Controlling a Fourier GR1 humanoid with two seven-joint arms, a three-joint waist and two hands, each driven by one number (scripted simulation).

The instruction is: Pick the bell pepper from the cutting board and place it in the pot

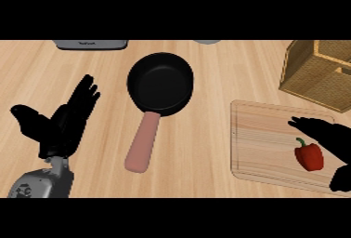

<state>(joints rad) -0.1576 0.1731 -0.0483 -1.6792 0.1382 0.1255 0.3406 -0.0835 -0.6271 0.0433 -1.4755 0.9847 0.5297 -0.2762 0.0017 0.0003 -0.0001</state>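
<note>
Pepper [310, 156] sat on the board [264, 139], right hand [332, 137] spread open just beside it, left hand [65, 123] open too.

Red bell pepper [310, 156]; black pan [160, 82], pink handle; pale wood cutting board [264, 144].

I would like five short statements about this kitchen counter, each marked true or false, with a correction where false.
1. The red bell pepper lies on the wooden cutting board. True.
2. The bell pepper is already inside the black pan. False: the pan holds nothing.
3. The pan's pink handle points toward the view's lower edge. True.
4. The right hand is far from the cutting board. False: it is over the board, beside the pepper.
5. The left hand holds the pan's handle. False: it rests open at the left, apart from the pan.
</note>
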